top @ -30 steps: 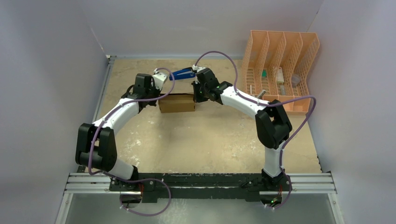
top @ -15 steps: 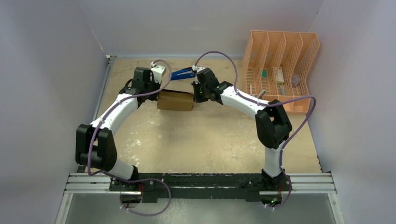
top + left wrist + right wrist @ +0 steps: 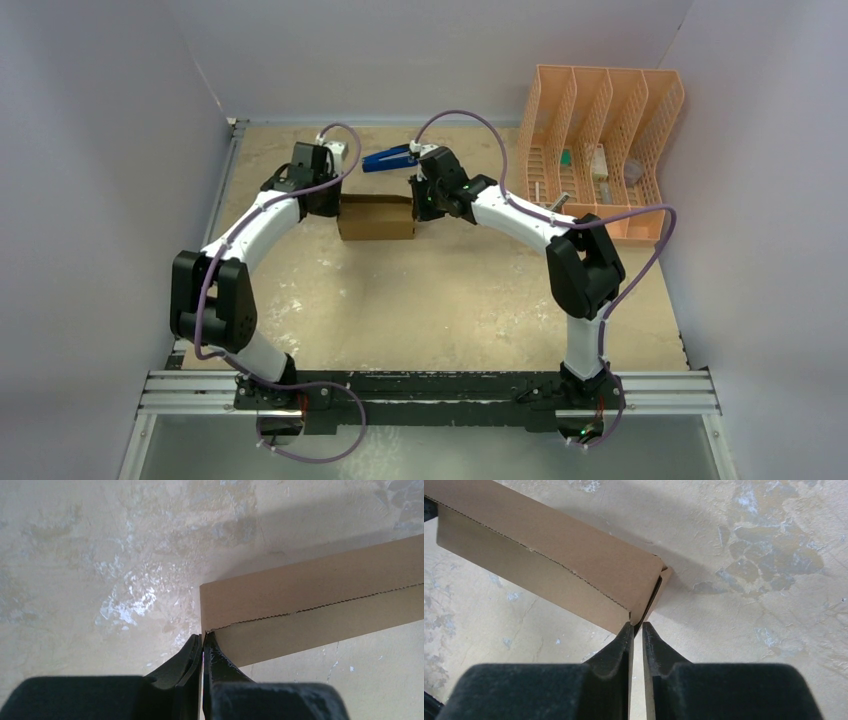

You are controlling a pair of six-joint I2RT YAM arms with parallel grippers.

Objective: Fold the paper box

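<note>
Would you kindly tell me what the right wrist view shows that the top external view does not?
Only the right wrist view shows the toothed seam on the box and its end flap slightly ajar, with the right gripper at that corner. Only the top view shows the whole left arm and the orange organizer. Both show the brown box on the table.

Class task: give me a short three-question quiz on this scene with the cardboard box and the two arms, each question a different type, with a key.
1. True or false: the paper box sits inside the mesh organizer.
2. What lies between the left gripper and the right gripper? A. the paper box B. the organizer C. nothing
3. Fill in: in the right wrist view, the box's end flap stands slightly ____.
Key: 1 false, it lies on the table; 2 A; 3 ajar.
</note>
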